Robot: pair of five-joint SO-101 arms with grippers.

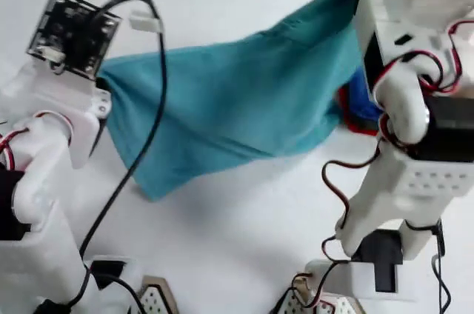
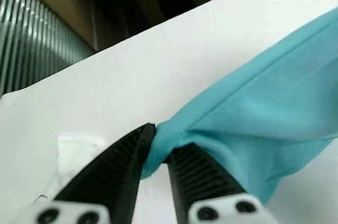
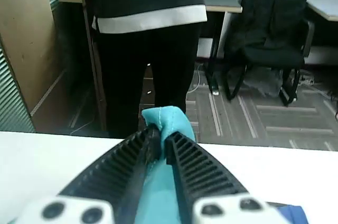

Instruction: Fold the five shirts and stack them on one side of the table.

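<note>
A smooth white table [image 1: 244, 240] fills the scene, with a ribbed metal panel [image 2: 31, 49] and dark floor beyond its far edge. Behind the table stands a black office chair [image 3: 269, 12] piled with dark bags on grey carpet. A teal shirt [image 1: 237, 99] of soft, thin knit hangs stretched across the table between the two arms. It forms a broad, slightly sagging sheet with a stitched hem along its upper edge and a loose corner drooping to the tabletop near the left arm [image 1: 44, 151]. The left claw [image 2: 160, 140] has black, ridged plastic fingers and is clamped on a bunched corner of the shirt, the fabric puckering into tight folds where it is pinched. The right claw [image 3: 161, 135], of the same ridged black plastic, is closed on the opposite corner, and a rounded lump of teal cloth pokes up past its tips. The right arm [image 1: 407, 107] is blocky white plastic with red and black wires looping along it. Just beside it, partly under the shirt's edge, lie crumpled blue cloth [image 1: 363, 99] and red cloth [image 1: 355, 123]. A square black circuit board [image 1: 72, 31] sits on the left arm, and its black cable [image 1: 148, 129] curves down across the shirt.
</note>
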